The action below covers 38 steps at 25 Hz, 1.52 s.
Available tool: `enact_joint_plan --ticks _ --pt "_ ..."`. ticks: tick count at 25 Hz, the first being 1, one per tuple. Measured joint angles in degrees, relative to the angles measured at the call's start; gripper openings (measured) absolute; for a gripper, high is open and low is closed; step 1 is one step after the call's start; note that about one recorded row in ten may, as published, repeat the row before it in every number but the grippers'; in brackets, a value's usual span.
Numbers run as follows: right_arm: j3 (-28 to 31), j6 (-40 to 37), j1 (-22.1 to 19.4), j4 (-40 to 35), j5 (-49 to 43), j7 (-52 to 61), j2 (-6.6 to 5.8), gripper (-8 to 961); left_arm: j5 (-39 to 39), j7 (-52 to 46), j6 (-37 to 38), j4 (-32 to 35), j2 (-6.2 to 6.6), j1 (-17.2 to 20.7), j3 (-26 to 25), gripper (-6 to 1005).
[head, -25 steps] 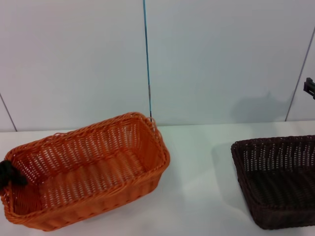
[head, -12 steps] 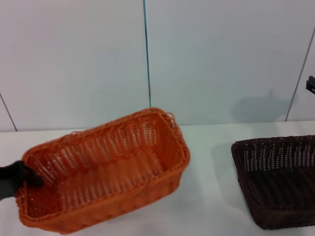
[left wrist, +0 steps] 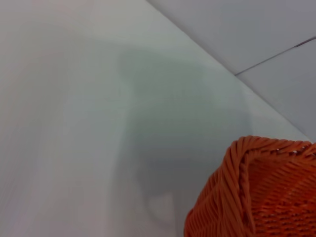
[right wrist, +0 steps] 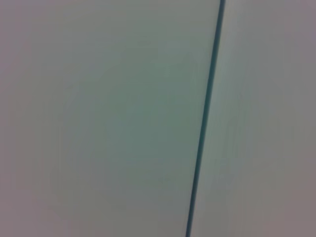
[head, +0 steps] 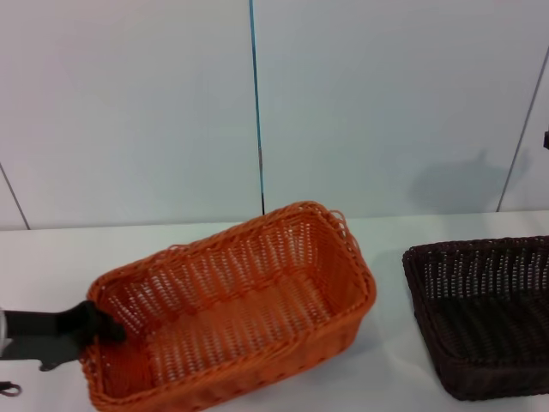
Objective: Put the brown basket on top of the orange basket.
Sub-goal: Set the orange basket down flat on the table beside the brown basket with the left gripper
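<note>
Head view: rectangular bright orange woven wicker basket with sloped open-weave sides and braided rim sits in the lower centre of the frame, long axis running from lower left to upper right, mouth up, on the white tabletop

Left hand, black, enters from the lower left edge and is clenched on the braided rim at the basket's lower-left short end, one dark finger showing over the rim against the inner weave

Rectangular dark chocolate-brown woven wicker basket, same build, stands at the lower right of the frame, cut by the right edge, mouth up, well apart from the orange one with bare tabletop between them

Left wrist view: a corner of the orange basket fills the lower right, tabletop behind it

Right hand: not seen in any view; cannot tell its state. Right wrist view shows only pale wall panel with a dark seam
</note>
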Motion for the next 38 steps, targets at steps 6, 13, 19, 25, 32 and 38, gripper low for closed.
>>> enact_joint_plan --ticks 6,13,19,25,32,38 --pt "0.3 -1.6 0.4 0.0 -0.1 -0.1 -0.44 804 -0.1 0.7 -3.7 -0.9 -1.75 -0.1 2.4 156" --pt "0.6 -1.8 0.5 0.0 -1.2 -0.1 -0.47 804 -0.2 0.9 -7.7 -4.5 -1.95 -1.1 3.5 158" --pt "0.8 -1.4 0.5 -0.2 -1.2 -0.2 -0.43 804 -2.2 1.6 -12.6 -7.4 -2.02 -1.5 6.7 160" --pt "0.8 -1.4 0.5 -0.3 -1.2 -0.2 -0.43 803 -4.5 1.8 -17.1 -9.5 -2.08 -1.1 10.8 161" --pt "0.8 -0.9 0.5 -0.6 -1.2 -0.2 -0.43 803 -4.5 2.1 -21.5 -12.1 -2.13 -0.8 11.7 164" --pt "0.8 -0.4 0.5 -0.7 -1.2 -0.2 -0.43 803 -5.2 3.0 -24.3 -14.2 -2.25 -0.7 11.9 165"
